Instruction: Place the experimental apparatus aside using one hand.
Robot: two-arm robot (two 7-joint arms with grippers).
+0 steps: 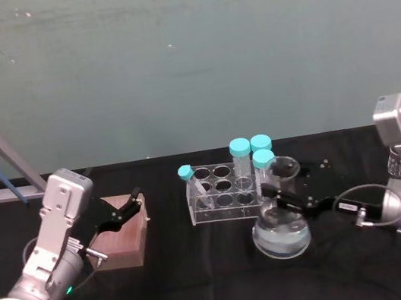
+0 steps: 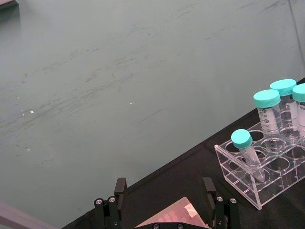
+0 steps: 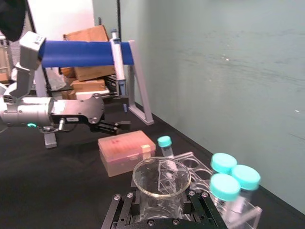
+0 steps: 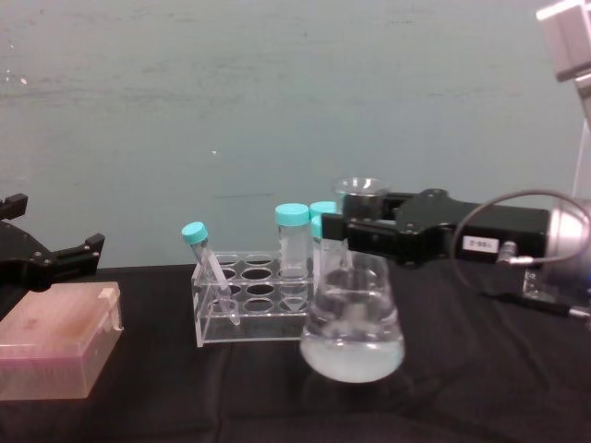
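R gripper [image 1: 280, 200] fingers clamp conical flask [image 1: 282, 230] neck; rack [image 1: 221, 193] partly hidden behind flask. L gripper [image 1: 127, 206] fingers spread open over pink box [image 1: 127, 239], tips visible in wrist view.

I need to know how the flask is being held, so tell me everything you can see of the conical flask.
The conical flask is clear glass with a wide round base, a narrow neck and a flared open mouth. Clear liquid fills its lower part. It is held upright above the black table, just in front of the tube rack. The right gripper clasps its neck.
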